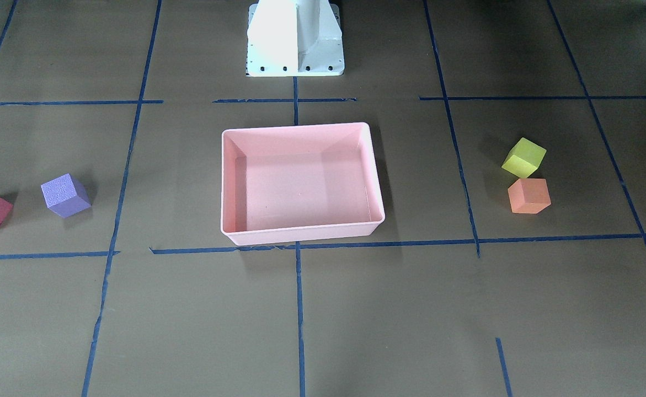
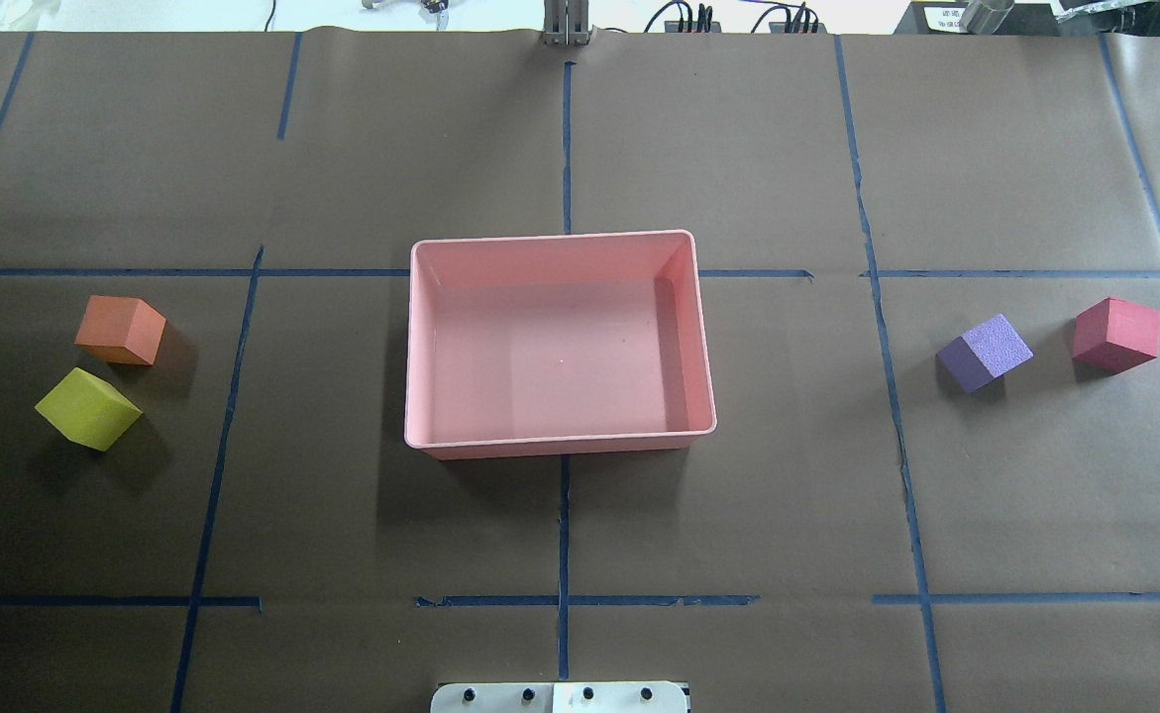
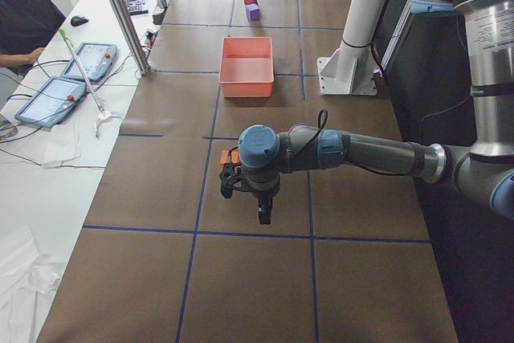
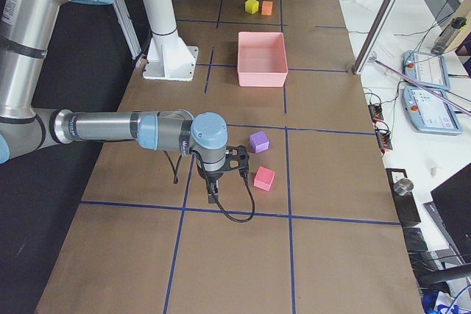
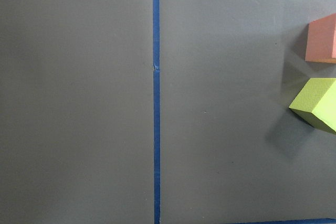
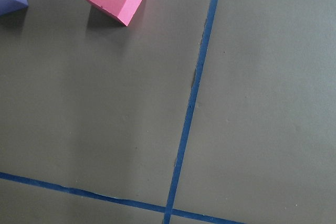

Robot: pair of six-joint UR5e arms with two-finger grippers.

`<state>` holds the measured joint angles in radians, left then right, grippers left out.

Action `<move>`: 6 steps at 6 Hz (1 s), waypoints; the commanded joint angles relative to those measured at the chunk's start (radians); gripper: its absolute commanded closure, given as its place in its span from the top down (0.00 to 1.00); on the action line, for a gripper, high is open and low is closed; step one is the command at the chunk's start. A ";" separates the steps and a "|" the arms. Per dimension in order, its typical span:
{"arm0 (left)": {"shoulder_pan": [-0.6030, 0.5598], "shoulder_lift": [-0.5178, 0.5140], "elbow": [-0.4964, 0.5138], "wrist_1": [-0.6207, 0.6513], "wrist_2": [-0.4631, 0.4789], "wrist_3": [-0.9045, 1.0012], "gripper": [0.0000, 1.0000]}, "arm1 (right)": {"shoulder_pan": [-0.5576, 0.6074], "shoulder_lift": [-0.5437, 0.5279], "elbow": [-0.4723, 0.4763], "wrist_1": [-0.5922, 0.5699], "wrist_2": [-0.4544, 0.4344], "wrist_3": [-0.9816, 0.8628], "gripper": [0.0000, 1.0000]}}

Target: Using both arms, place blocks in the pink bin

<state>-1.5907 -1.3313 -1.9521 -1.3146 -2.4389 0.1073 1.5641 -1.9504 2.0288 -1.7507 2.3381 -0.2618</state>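
Note:
The pink bin (image 2: 413, 337) sits empty at the table's middle. In the overhead view the orange block (image 2: 121, 330) and the yellow-green block (image 2: 87, 408) lie to its left, and the purple block (image 2: 985, 352) and the red block (image 2: 1115, 334) to its right. My left gripper (image 3: 263, 213) shows only in the exterior left view, above the table beside the orange block; I cannot tell whether it is open. My right gripper (image 4: 212, 195) shows only in the exterior right view, just beside the red block (image 4: 264, 178); I cannot tell its state either. Neither wrist view shows fingers.
Blue tape lines cross the brown paper on the table. The white pedestal base (image 1: 295, 38) stands behind the bin on the robot's side. A metal post (image 4: 383, 20) and tablets (image 4: 427, 86) stand past the table's far edge, and an operator (image 3: 24, 18) sits there.

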 commanded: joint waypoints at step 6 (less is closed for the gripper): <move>0.002 0.020 -0.041 -0.021 -0.011 0.012 1.00 | 0.053 0.061 0.002 -0.112 0.009 -0.006 1.00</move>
<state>-1.5893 -1.3116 -1.9913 -1.3345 -2.4456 0.1178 1.6167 -1.8902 2.0309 -1.8750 2.3420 -0.2595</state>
